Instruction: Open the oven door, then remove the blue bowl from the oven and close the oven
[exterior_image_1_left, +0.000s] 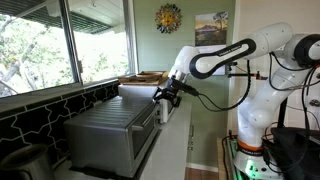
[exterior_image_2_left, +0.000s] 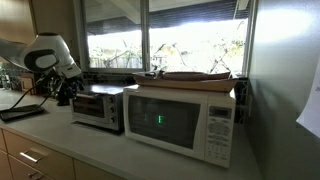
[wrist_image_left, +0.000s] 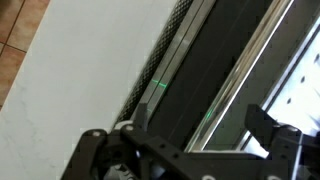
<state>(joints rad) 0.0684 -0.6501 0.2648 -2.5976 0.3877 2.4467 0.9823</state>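
Note:
The silver-grey oven (exterior_image_1_left: 105, 125) with a ribbed top stands on the counter; it also shows in an exterior view (exterior_image_2_left: 97, 108). The oven door (exterior_image_1_left: 148, 135) looks closed against its front. My gripper (exterior_image_1_left: 165, 94) hovers at the door's upper edge, also seen in an exterior view (exterior_image_2_left: 66, 92). In the wrist view the gripper (wrist_image_left: 200, 125) is open, its two fingers either side of the door's shiny handle bar (wrist_image_left: 225, 85) and dark glass. Nothing is held. The blue bowl is hidden.
A white microwave (exterior_image_2_left: 180, 120) stands beside the oven with a flat tray (exterior_image_2_left: 190, 75) on top. Windows (exterior_image_1_left: 60, 40) run behind the counter. The white countertop (wrist_image_left: 70, 90) lies in front of the oven. Drawers (exterior_image_2_left: 30, 155) sit below the counter.

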